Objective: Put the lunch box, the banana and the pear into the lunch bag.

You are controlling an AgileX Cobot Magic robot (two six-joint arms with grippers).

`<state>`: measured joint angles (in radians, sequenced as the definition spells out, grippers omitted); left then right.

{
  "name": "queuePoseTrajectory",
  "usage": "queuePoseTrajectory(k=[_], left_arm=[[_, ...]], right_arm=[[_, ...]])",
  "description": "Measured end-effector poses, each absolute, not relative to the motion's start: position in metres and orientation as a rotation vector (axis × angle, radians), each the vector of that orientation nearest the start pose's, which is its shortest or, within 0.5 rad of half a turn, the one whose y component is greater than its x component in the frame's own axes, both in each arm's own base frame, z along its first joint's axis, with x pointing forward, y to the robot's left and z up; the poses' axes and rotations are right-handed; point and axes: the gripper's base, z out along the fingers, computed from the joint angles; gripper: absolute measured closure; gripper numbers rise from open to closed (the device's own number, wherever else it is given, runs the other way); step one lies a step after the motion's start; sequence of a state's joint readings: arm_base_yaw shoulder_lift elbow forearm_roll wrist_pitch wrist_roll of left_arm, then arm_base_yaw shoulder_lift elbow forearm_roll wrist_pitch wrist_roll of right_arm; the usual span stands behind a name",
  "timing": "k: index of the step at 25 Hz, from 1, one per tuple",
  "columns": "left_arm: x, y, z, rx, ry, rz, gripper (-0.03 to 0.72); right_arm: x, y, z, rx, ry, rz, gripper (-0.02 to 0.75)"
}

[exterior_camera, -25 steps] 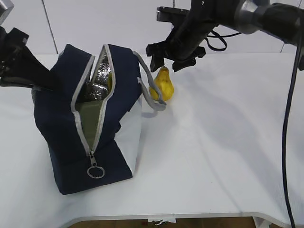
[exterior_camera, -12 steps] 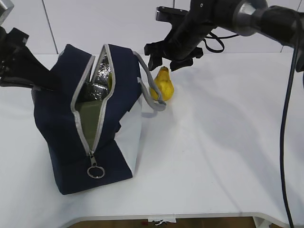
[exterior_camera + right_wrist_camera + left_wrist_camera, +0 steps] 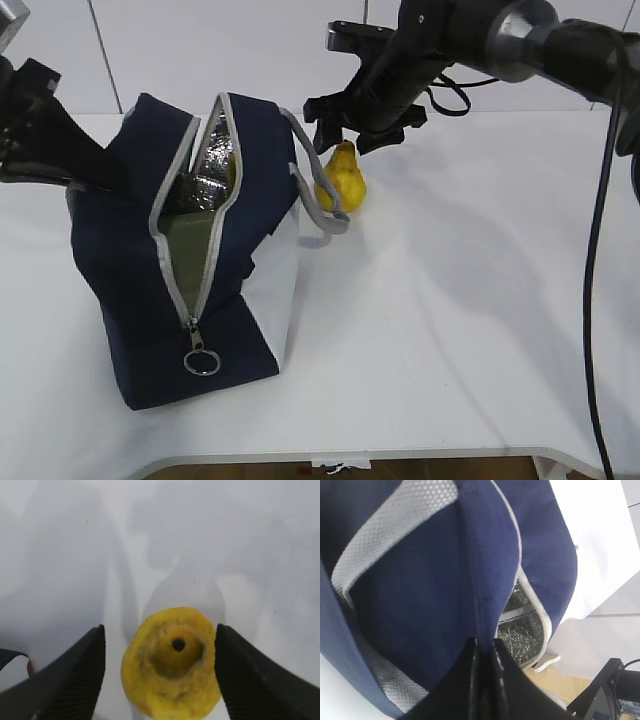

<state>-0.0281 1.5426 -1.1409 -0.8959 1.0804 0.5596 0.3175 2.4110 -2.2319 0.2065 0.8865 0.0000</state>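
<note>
The small yellow-orange pear (image 3: pixel 341 180) stands upright on the white desk (image 3: pixel 470 300) in the upper middle of the exterior view, just beside the right flank of the large navy-blue fabric lunch bag (image 3: pixel 190 260) and partly behind its grey webbing handle (image 3: pixel 312 185). The right hand (image 3: pixel 347 132) hangs directly above the pear, its jaws spread wide. In the right wrist view the pear (image 3: pixel 171 662) is seen end-on, stem hollow facing the camera, lying between the two dark fingers (image 3: pixel 70 675) at lower left and lower right of that frame, with clear desk showing on both sides; neither finger touches it. The pear's long axis is therefore vertical and in line with the hand's approach, so the relation that governs the coming move is judged to be a straight descent, with the pear sitting slightly low of centre in the wrist frame. The right arm is plainly the nearer; the left hand (image 3: pixel 482 680) is at the far left of the exterior view, closed narrow on a fold of the navy fabric and holding the bag's mouth apart. Inside the open zip, silver foil lining, a sage-green surface judged to be the lunch box lid (image 3: pixel 190 245) and a sliver of yellow judged to be the banana (image 3: pixel 231 165) are visible. The pear appears to be the one item left outside.
</note>
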Motion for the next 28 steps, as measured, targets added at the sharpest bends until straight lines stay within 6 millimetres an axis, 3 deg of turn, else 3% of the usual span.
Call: queuePoseTrajectory(k=[20,28], left_arm=[[0.299,-0.071,0.289,0.276,2.566,-1.027,0.688],[0.299,-0.071,0.289,0.276,2.566,-1.027,0.688]], right_arm=[[0.509,0.182,0.196,-0.305,2.562,0.364,0.263],[0.51,0.181,0.195,-0.315,2.561,0.339,0.447]])
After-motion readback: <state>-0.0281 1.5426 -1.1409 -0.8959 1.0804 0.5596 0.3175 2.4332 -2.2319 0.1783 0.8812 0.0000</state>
